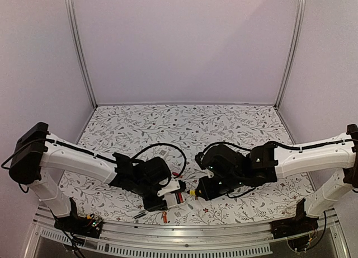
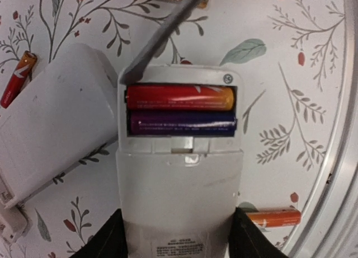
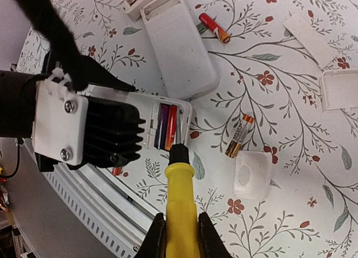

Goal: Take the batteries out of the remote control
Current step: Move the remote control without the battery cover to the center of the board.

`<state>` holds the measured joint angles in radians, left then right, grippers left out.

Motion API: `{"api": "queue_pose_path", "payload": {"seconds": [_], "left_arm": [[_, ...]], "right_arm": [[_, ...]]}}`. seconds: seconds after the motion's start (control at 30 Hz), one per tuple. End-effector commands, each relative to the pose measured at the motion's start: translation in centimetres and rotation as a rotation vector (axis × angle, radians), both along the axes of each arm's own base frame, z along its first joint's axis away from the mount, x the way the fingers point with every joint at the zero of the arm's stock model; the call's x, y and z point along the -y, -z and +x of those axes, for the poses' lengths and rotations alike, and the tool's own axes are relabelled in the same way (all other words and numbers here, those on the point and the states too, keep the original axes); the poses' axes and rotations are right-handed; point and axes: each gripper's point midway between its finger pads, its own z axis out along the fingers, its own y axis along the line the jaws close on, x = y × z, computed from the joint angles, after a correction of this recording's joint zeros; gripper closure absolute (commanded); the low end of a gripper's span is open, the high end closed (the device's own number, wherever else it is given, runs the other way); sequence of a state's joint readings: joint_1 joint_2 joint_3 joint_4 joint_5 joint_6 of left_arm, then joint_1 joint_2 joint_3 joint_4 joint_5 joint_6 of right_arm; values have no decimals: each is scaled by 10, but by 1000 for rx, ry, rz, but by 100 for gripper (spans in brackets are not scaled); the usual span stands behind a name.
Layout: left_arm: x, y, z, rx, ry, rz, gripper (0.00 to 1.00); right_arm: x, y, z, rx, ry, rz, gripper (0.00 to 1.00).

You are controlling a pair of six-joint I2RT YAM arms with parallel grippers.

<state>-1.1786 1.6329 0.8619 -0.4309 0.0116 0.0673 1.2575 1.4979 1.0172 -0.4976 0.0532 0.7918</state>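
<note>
Left hand [image 2: 176, 238] pinches the remote [image 2: 179, 179], two batteries [image 2: 179, 97] showing in its open bay; right hand [image 3: 178, 235] clamps the screwdriver [image 3: 180, 196], tip at the bay's corner.

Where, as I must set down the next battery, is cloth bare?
Bare: the far half of the floral tablecloth, from the left gripper and right gripper up to the back wall. Crowded: the near edge, around the open white remote that the left gripper holds, with loose orange batteries, white cover plates and the right gripper's yellow-handled screwdriver.
</note>
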Motion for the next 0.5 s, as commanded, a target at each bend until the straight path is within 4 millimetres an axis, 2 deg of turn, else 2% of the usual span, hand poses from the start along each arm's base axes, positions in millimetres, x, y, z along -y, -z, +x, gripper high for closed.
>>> {"api": "queue_pose_path", "payload": {"seconds": [0.0,0.17,0.3,0.47], "left_arm": [[19,2,-24,-45,118,-45,61],[19,4,-30,-45,146,-39,62],[17,6,-30,-39,152,-33,63],[17,8,-30,-33,162,-26,63]], "right_arm": [[11,-7,10,52,55,14,100],[6,-12,10,60,46,46,100],[7,0,6,42,12,16,100],[19,9,-4,20,-57,-9,100]]}}
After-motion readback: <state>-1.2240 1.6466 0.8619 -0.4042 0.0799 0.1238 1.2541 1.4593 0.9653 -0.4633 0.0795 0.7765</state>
